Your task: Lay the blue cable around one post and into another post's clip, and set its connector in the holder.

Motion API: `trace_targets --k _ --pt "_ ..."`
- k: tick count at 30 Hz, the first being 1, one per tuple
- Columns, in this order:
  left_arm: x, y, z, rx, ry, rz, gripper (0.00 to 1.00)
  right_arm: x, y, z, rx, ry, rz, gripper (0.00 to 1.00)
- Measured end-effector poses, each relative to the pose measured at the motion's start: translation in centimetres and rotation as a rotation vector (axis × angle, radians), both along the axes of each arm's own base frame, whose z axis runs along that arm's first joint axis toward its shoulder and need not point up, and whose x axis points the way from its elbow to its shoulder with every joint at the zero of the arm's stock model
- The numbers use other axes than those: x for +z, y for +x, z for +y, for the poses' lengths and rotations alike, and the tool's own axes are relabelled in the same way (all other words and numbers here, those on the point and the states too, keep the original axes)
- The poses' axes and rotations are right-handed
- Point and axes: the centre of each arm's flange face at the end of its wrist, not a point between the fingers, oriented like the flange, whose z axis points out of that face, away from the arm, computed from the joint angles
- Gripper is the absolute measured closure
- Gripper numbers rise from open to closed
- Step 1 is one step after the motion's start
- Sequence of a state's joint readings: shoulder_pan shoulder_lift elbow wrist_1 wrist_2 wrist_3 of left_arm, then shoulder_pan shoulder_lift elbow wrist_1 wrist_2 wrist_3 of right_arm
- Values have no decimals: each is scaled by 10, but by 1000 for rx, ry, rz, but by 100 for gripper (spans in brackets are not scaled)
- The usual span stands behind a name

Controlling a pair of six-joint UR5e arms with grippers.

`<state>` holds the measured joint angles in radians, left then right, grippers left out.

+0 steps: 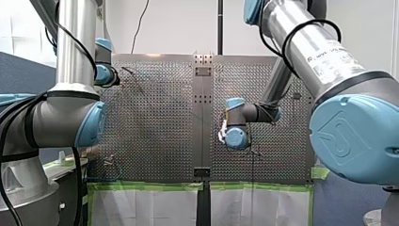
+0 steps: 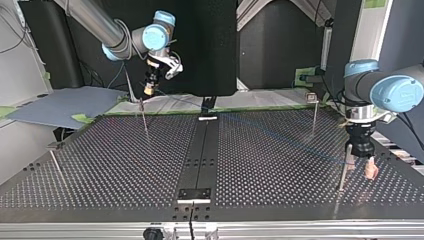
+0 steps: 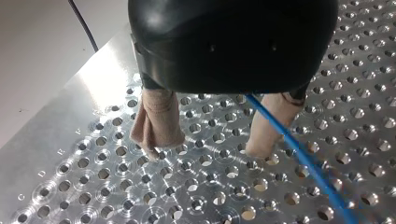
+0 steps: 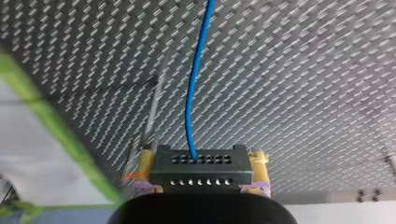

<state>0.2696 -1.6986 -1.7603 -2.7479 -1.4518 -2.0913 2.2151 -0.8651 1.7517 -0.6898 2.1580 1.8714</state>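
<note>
The blue cable (image 4: 194, 88) runs out of a black perforated connector block (image 4: 201, 163). My right gripper (image 4: 201, 173) is shut on that block, a yellow pad (image 4: 258, 164) on each side. In the top view this gripper (image 2: 148, 91) hangs high over the table's far edge, at the left. The cable (image 2: 280, 137) stretches faintly across the table to my left gripper (image 2: 360, 166) at the right, low over the plate beside a thin post (image 2: 342, 176). In the left wrist view that gripper (image 3: 207, 149) is open, and the cable (image 3: 299, 154) passes along one beige finger (image 3: 266, 128).
Other thin posts stand on the perforated table (image 2: 125, 165): one with a clip on top (image 2: 313, 102) at the far right, one (image 2: 144, 117) under my right gripper, one (image 2: 56, 162) near the left edge. A dark strip (image 2: 204, 150) runs down the middle.
</note>
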Motion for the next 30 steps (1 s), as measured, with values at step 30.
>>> trace_targets --k 30 --pt "2 1 -2 -22 -24 -16 0 -130 -154 17 15 150 198 100"
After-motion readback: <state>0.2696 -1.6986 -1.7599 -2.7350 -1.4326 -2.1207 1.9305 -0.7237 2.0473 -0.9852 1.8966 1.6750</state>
